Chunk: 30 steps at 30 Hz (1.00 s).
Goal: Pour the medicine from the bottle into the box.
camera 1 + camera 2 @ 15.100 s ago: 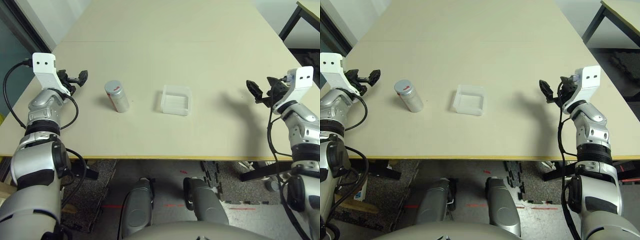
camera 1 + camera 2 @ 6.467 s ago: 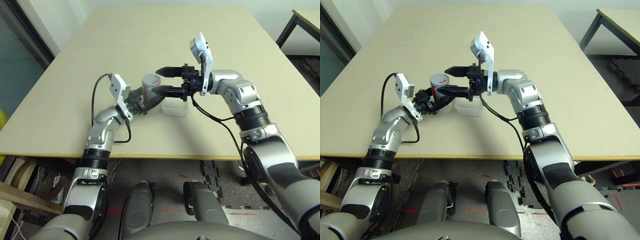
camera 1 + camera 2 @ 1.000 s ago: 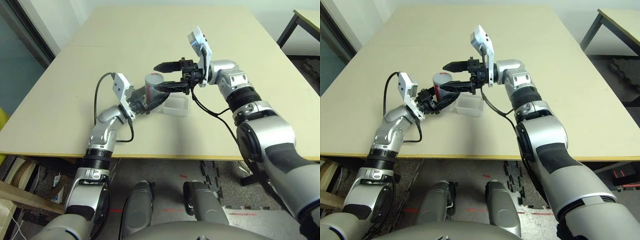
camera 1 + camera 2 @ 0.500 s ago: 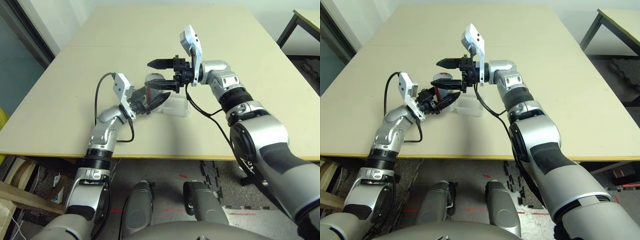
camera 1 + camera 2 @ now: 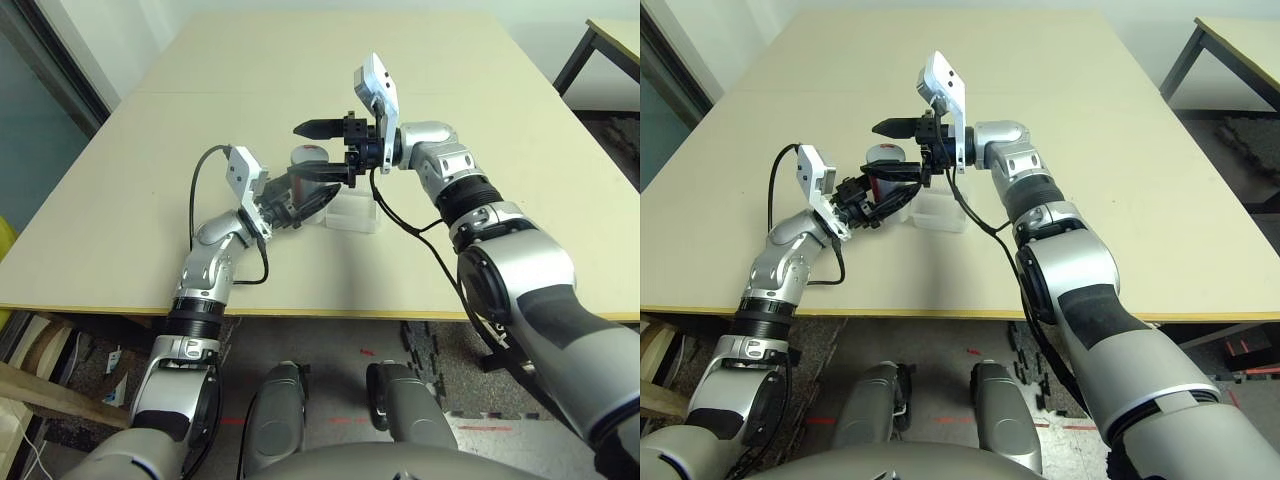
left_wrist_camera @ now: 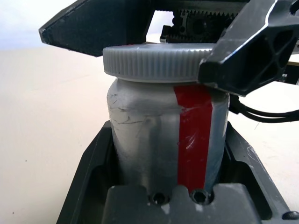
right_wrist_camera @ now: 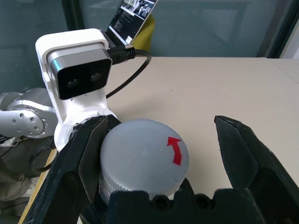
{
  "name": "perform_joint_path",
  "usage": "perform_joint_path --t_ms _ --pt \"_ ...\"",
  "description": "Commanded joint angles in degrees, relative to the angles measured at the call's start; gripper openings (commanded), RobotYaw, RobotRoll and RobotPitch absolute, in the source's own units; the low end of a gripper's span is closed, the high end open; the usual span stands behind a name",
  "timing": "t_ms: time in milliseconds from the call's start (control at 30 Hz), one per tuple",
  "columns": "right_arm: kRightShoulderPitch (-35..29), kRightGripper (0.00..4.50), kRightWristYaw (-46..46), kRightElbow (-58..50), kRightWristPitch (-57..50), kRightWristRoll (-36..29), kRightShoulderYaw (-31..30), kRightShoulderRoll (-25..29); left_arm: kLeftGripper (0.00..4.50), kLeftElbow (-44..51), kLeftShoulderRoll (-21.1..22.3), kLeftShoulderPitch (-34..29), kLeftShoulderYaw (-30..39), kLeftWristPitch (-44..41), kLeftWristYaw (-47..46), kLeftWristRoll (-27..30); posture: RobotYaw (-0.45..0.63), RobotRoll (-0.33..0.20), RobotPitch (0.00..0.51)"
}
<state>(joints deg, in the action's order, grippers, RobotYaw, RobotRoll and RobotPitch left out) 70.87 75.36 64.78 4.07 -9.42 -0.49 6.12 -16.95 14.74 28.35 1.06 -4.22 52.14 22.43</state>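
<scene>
Just beside the box (image 5: 352, 212), my left gripper (image 6: 168, 135) pinches the upright bottle (image 6: 159, 126), presumably steadying it for uncapping. Over the bottle, my right gripper (image 7: 198, 154) is spread around the cap (image 7: 144, 156) (still fitted), nearer one finger, probably to centre before twisting.

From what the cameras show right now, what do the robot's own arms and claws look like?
Both arms are silver with black bands at the joints and black cables looping alongside. Each wrist carries a white camera bracket. The left claw and right claw have black, tapering, angular fingers.
</scene>
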Motion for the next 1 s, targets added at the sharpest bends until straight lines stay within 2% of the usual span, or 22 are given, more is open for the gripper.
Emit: perform_joint_path --t_ms 33,700,1000 --pt "0.5 4.5 -2.5 1.7 0.0 1.2 0.7 2.3 2.8 1.1 0.0 -0.6 -0.4 0.3 0.7 0.1 -0.06 0.0 0.095" --pt "-0.4 4.5 1.8 2.4 -2.9 0.3 2.2 10.1 2.8 0.0 0.3 -0.1 -0.1 0.5 0.8 -0.1 -0.06 0.0 0.102" --pt "-0.8 4.5 11.3 0.5 -7.1 -1.5 2.1 11.0 2.8 -0.2 0.5 -0.1 0.1 0.6 0.8 -0.2 -0.06 0.0 0.101"
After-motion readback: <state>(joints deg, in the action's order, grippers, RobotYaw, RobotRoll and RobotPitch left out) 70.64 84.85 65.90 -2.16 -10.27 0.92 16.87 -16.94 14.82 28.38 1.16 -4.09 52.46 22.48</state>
